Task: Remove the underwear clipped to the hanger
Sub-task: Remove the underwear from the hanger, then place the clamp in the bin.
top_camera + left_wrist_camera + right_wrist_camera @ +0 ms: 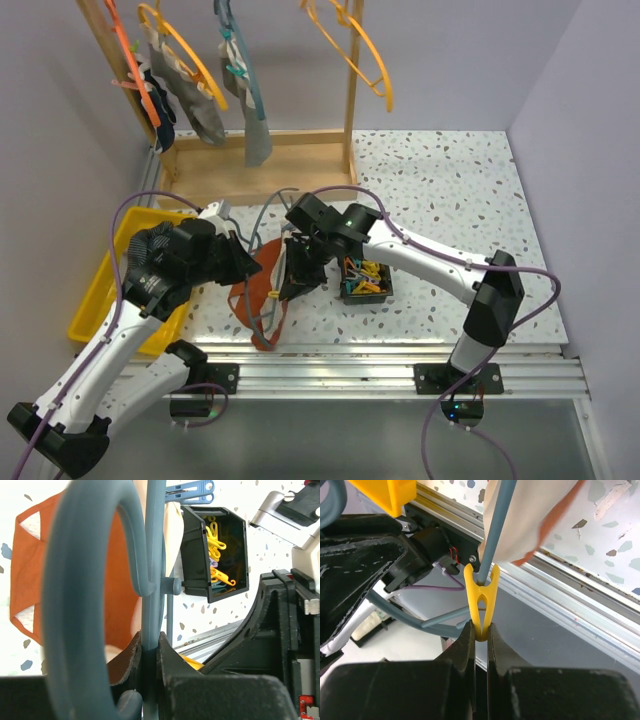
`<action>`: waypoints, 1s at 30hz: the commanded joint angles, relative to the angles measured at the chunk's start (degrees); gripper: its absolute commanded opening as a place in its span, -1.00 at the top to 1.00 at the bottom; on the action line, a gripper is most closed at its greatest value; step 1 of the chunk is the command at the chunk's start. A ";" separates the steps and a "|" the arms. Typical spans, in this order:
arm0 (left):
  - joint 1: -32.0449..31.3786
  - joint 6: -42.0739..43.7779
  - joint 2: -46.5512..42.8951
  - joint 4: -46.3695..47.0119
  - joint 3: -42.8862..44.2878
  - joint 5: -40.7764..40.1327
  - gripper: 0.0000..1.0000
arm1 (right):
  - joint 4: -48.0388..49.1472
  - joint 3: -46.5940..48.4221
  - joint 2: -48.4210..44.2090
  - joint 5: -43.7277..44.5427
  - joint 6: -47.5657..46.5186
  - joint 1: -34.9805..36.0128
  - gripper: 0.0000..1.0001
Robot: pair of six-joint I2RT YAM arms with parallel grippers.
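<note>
Unclipping: my right end effector (479,632) is pinching the yellow clip (481,597) mid-frame.
Left end effector (148,652) is clamping the hanger (154,555); next, judging a pull off the underwear (30,570).

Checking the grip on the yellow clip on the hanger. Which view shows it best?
Right wrist: yellow clip pinched in the right hand, astride the hanger. Top view shows only a bit of it at the right fingertips; left wrist shows at most a yellow sliver.
</note>
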 commanded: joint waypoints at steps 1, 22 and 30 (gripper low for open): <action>0.17 0.12 -0.52 2.56 1.82 -0.42 1.00 | 2.17 -1.30 -3.48 0.05 1.55 -0.41 1.00; 0.25 0.99 1.42 3.09 -0.02 -1.04 1.00 | -8.03 -19.67 -26.87 18.78 -7.31 -21.49 1.00; 0.17 1.70 1.86 2.21 1.21 0.02 1.00 | -1.79 -22.66 -22.03 17.29 -11.36 -25.11 0.53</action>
